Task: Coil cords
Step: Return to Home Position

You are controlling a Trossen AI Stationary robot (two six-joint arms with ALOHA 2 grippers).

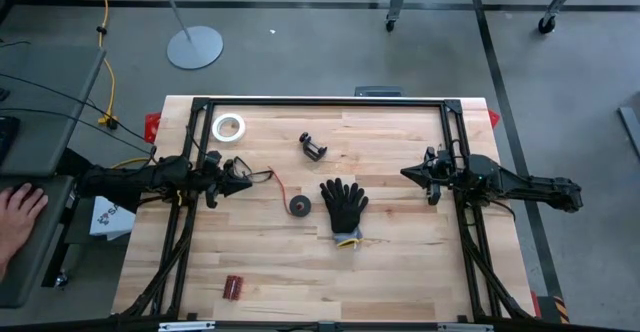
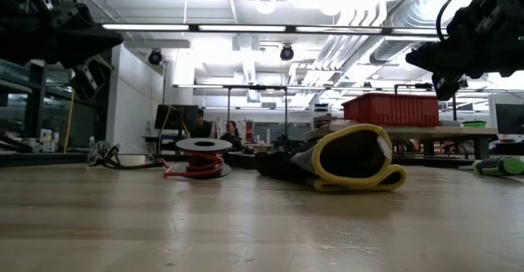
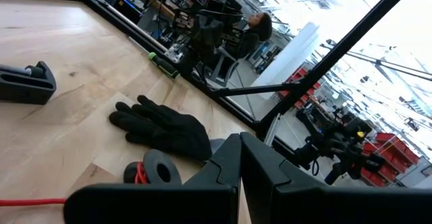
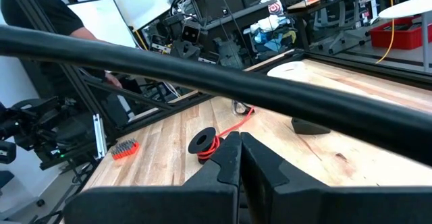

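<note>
Left gripper (image 1: 246,176) and right gripper (image 1: 407,174) hover clenched; thin red cord (image 1: 283,187) trails off small black round spool (image 1: 299,205), its end unclear.

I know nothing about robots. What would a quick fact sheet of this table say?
left gripper: shut, above table's left side
right gripper: shut, above table's right side
spool: black, mid-table, beside the black glove
red cord: wound on spool, loose tail trailing toward left gripper
also there: white tape ring, black clamp
</note>
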